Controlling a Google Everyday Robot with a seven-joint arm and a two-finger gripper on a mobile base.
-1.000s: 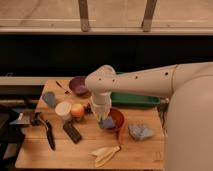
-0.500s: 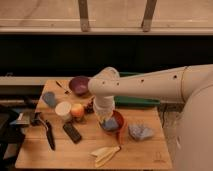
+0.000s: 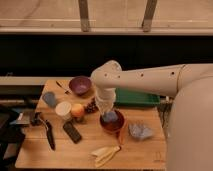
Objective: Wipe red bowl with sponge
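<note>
The red bowl point(image 3: 116, 125) sits on the wooden table point(image 3: 85, 150), right of centre. A blue sponge point(image 3: 110, 117) is held over it. My white arm reaches in from the right and bends down over the bowl. My gripper point(image 3: 108, 114) is above the bowl with the sponge, in view below the wrist.
A purple bowl point(image 3: 80, 85) stands at the back, a green tray point(image 3: 137, 98) behind the arm. Left of the bowl are an orange fruit point(image 3: 77, 110), a white cup point(image 3: 63, 109), grapes point(image 3: 91, 106), a grey-blue cup point(image 3: 49, 99), a black phone point(image 3: 72, 132) and a black tool point(image 3: 48, 134). A banana peel point(image 3: 106, 153) and crumpled blue cloth point(image 3: 141, 131) lie in front.
The arm has moved slightly over the bowl, and the gripper is still above it with the sponge.
</note>
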